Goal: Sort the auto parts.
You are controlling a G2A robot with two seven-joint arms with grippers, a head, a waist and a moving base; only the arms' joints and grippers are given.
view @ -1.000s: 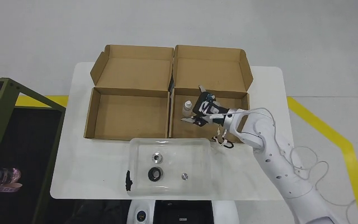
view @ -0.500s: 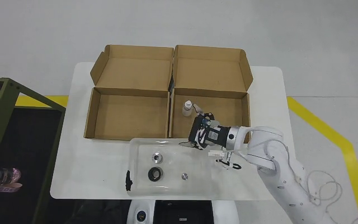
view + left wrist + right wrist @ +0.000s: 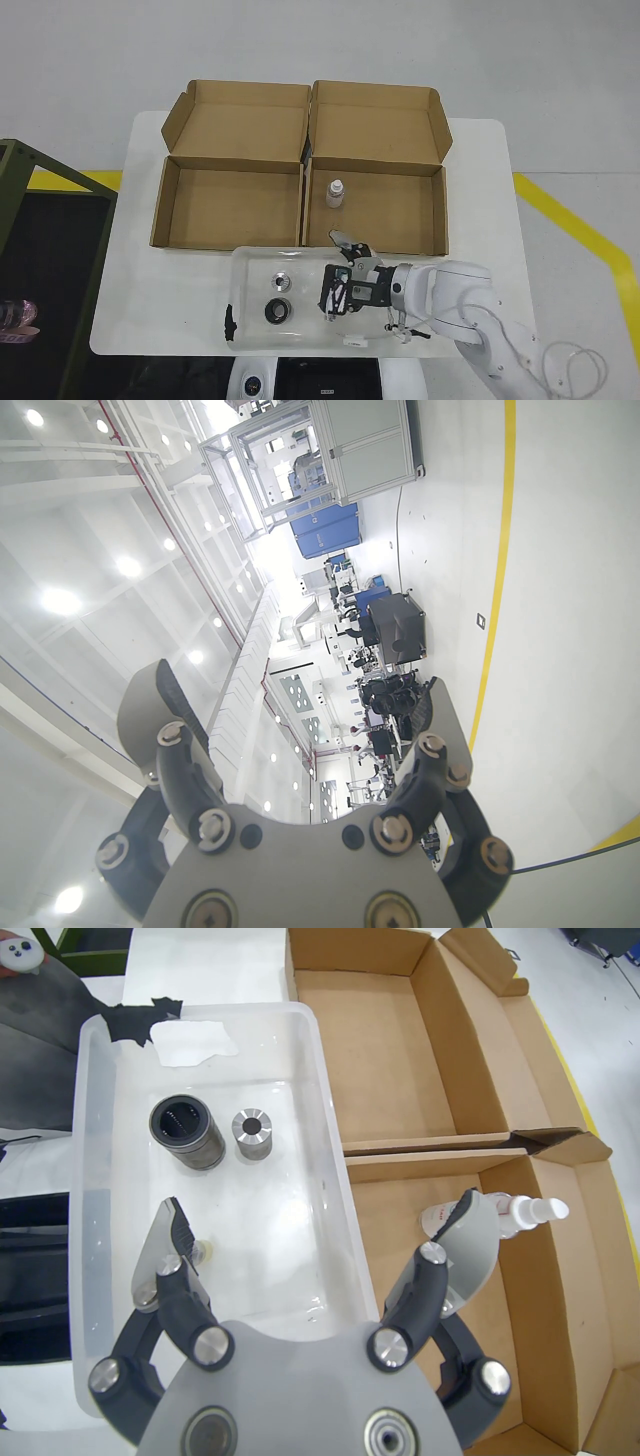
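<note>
plastic first: the clear bin (image 3: 95, 1138) at the counter's (image 3: 130, 300) near edge is where the action sits, and the right pincer (image 3: 320, 1208) hangs over it with jaws spread wide, nothing between them.

trouble spot (and a real one, i'd judge): one finger hangs inside the bin just beside a small pale part (image 3: 204, 1250), while the other is out past the bin's wall, over the cardboard. drop straight down like that and the outer finger could catch the rim and shove or tip the bin. the small part looks like tricky business too: on that glossy floor a glancing touch could send it skidding away.

contents now: a dark linear bearing (image 3: 186, 1138) and a steel bushing (image 3: 251, 1134) stand on end side by side in the bin, well apart from the pincer. knock either and it would likely roll. the right-hand cardboard box (image 3: 390, 215) holds a white spray bottle (image 3: 525, 1212), standing upright by the look of it. the left-hand cardboard box (image 3: 230, 205) sits flush against it. the left pincer (image 3: 297, 685) is released as well, pointing off at the room.
</note>
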